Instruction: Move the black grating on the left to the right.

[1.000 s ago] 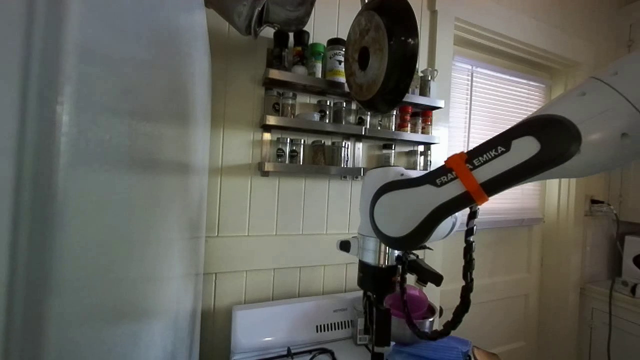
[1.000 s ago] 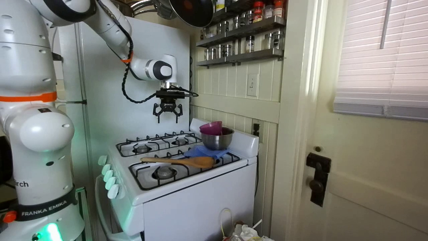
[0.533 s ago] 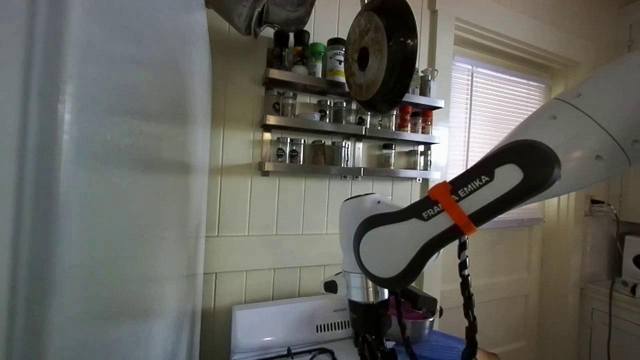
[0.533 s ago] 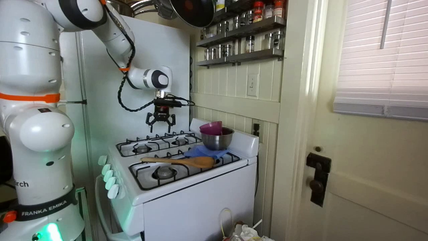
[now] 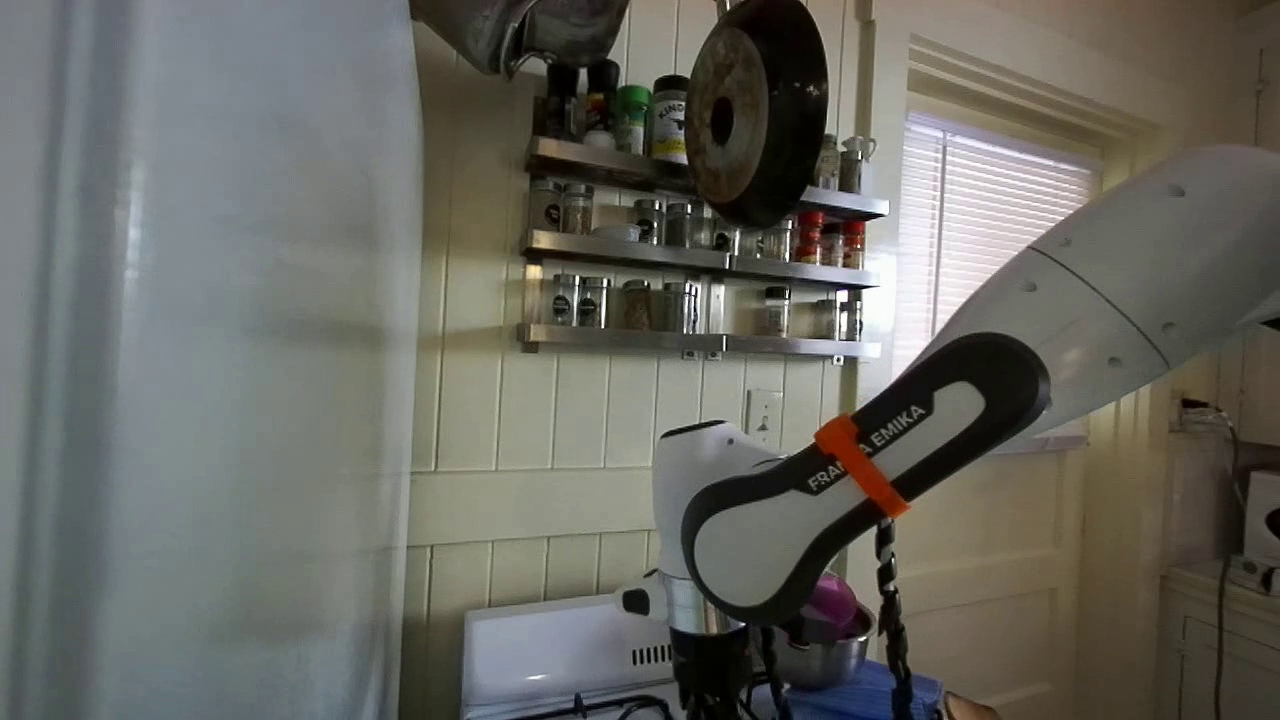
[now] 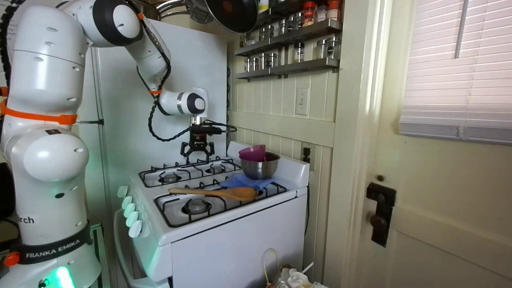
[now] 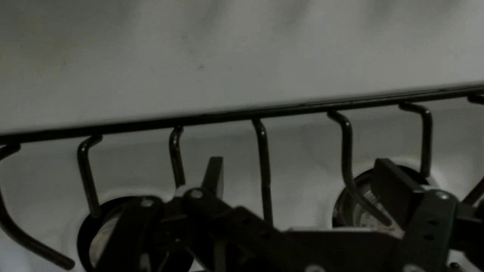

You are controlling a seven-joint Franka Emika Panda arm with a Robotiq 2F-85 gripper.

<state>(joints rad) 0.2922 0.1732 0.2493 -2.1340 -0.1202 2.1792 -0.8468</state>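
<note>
The black grating (image 6: 190,175) lies over the left pair of burners on the white stove. A corner of it (image 5: 600,706) shows at the bottom of an exterior view. In the wrist view its long edge bar (image 7: 211,118) crosses the picture, with bent prongs pointing down from it. My gripper (image 6: 197,161) is open and points down over this grating. In the wrist view my gripper (image 7: 298,160) has its fingers wide apart with nothing held. Two prongs show between the fingers. I cannot tell whether the fingertips touch the grating.
A second black grating (image 6: 224,210) on the stove's right side carries a wooden spoon (image 6: 240,194), a blue cloth (image 6: 240,181) and a metal bowl (image 6: 260,169) with a purple cup (image 6: 254,153) in it. The fridge (image 6: 192,60) stands beside the stove. A black pan (image 5: 765,110) hangs above.
My arm has come down, and the open gripper has sunk from well above the stove to the left grating. It shifted slightly sideways on the way. The stove things have not moved.
</note>
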